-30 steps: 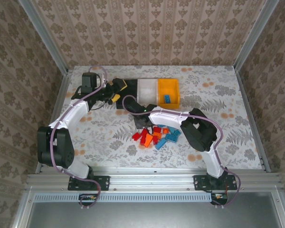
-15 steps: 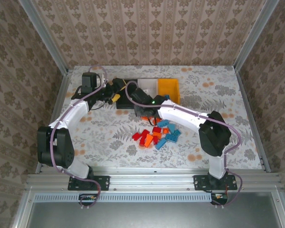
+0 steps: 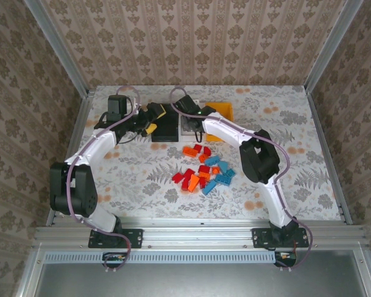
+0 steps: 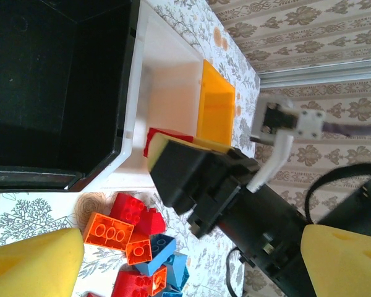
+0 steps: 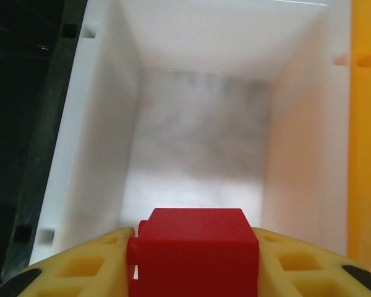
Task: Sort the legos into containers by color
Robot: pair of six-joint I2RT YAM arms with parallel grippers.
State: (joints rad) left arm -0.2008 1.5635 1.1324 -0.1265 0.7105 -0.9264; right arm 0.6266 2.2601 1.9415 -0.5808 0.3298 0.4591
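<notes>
- One table (image 3: 290, 154) with a leaf-and-flower cover carries everything.
- Two arms stand at the near edge. The left arm (image 3: 89, 154) reaches to the far left of the bins. The right arm (image 3: 238, 133) stretches across to the middle of the row.
- Three containers sit side by side at the far end, touching: one black bin (image 3: 166, 129) on the left, one white bin (image 5: 198, 142) in the middle, and one yellow-orange bin (image 3: 221, 116) on the right.
- One left gripper (image 3: 152, 120) hangs just beside the black bin's left wall. Its two yellow fingers are spread wide with nothing between them.
- One right gripper (image 3: 188, 120) is over the white bin, its two fingers clamped on a single red brick (image 5: 195, 250). The brick sits above the bin's open top, near its front wall.
- The loose legos (image 3: 204, 177) lie on the table in front of the bins, in red, orange and light blue.
  - A small group of four, two orange and two red, lies nearer the bins.
  - A larger heap of about a dozen lies nearer the arms, too tightly bunched to count by colour. Its blue bricks are mostly on the right and its red ones on the left.
</notes>
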